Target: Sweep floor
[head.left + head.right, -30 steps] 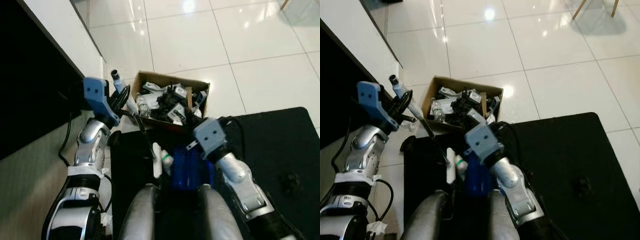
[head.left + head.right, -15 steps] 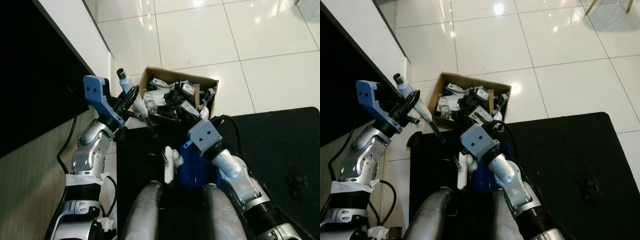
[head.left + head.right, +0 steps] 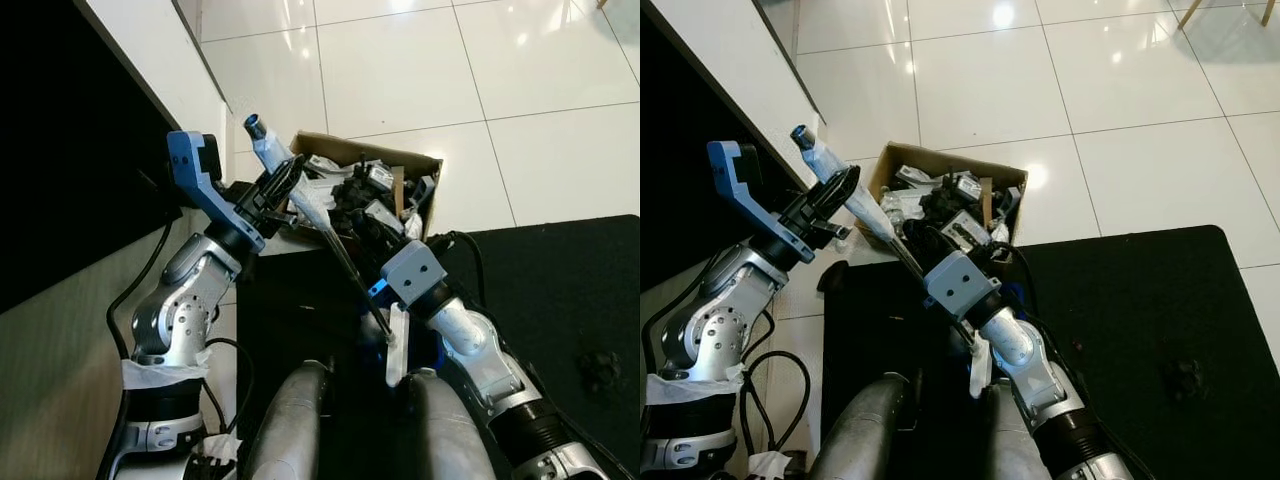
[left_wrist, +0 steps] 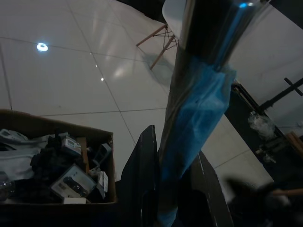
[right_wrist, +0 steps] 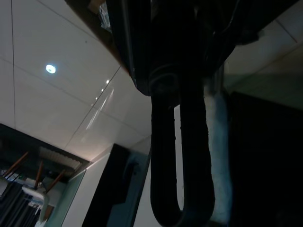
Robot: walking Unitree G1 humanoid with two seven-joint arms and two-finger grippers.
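Left pincer (image 3: 285,180) pinching the broom handle (image 3: 300,205) over the cardboard box (image 3: 415,163); right pincer (image 3: 385,330), closure unclear, at its lower shaft beside the box; tiled floor (image 3: 400,70) apparently unswept, so sweeping barely begun.

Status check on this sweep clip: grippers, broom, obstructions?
Left gripper shut on broom handle, held slanted. Right gripper low beside the handle's lower part, grip unclear. Cardboard box of clutter and black mat directly ahead.

glossy white floor tiles (image 3: 400,70), plain brown cardboard box (image 3: 902,160), matt black rug (image 3: 1140,300), shiny silver metal arms (image 3: 185,300)
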